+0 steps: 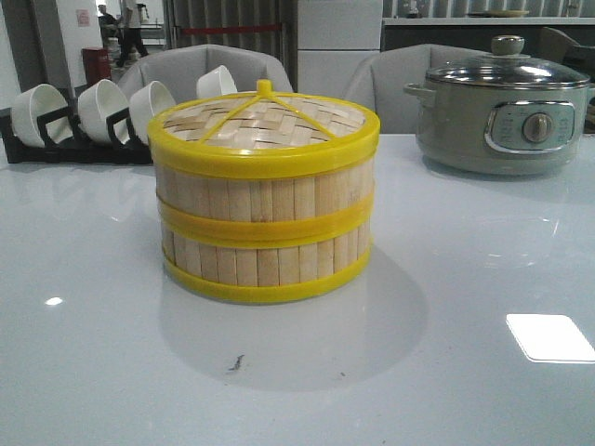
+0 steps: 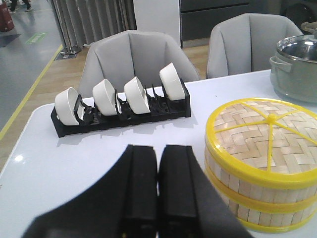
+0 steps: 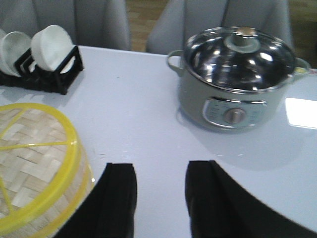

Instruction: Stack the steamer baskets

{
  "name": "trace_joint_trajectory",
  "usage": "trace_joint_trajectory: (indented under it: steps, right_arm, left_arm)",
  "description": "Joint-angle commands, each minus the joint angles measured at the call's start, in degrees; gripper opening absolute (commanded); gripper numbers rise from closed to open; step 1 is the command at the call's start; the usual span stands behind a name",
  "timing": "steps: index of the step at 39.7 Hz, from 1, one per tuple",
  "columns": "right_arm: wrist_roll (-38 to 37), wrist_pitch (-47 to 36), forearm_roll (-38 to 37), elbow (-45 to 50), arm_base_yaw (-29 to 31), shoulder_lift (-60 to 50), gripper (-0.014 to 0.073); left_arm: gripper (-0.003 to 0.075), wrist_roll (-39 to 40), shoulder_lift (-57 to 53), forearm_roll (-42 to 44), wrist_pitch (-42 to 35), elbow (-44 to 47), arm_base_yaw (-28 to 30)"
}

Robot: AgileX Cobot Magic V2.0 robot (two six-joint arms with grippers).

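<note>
Two steamer baskets (image 1: 264, 229) stand stacked one on the other in the middle of the white table, with the woven bamboo lid (image 1: 264, 123) on top. The stack also shows in the left wrist view (image 2: 262, 163) and at the edge of the right wrist view (image 3: 34, 168). My left gripper (image 2: 157, 151) is shut and empty, above the table to the left of the stack. My right gripper (image 3: 159, 168) is open and empty, above the table to the right of the stack. Neither gripper shows in the front view.
A black rack of white bowls (image 1: 84, 116) stands at the back left, also in the left wrist view (image 2: 119, 101). A grey electric pot with a glass lid (image 1: 502, 111) stands at the back right, also in the right wrist view (image 3: 235, 82). Grey chairs stand behind the table.
</note>
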State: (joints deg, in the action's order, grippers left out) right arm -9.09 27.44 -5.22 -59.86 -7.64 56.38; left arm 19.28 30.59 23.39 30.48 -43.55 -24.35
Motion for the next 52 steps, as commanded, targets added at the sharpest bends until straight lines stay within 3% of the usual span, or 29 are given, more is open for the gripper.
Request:
trace_joint_trajectory:
  steps: [1,8,15,29,32,39,52]
  right_arm:
    - [-0.1,-7.1,-0.4,6.7,4.6,-10.0,0.0362]
    - [-0.1,-7.7,-0.4,19.2,8.5,-24.0,0.0362]
    - [-0.1,-7.7,-0.4,29.4,8.5,-35.0,0.036]
    - [-0.1,-10.4,-0.4,41.4,8.5,-44.3,0.0358]
    - [-0.1,-11.3,-0.4,41.9,8.5,-44.3,0.0311]
    - [-0.1,-12.9,-0.4,41.9,8.5,-44.3,0.0037]
    - [-0.1,-13.4,-0.4,41.9,8.5,-44.3,0.0055]
  left_arm:
    - [0.0088,-0.1,0.5,0.7,-5.1,-1.6,-0.2]
    - [0.0088,-0.1,0.5,0.7,-5.1,-1.6,-0.2]
    - [0.0088,-0.1,0.5,0.7,-5.1,-1.6,-0.2]
    - [0.0088,-0.1,0.5,0.7,-5.1,-1.6,-0.2]
    - [0.0088,-0.1,0.5,0.7,-5.1,-1.6,-0.2]
    - [0.0088,-0.1,0.5,0.7,-5.1,-1.6,-0.2]
    - [0.0088,-0.1,0.5,0.7,-5.1,-1.6,-0.2]
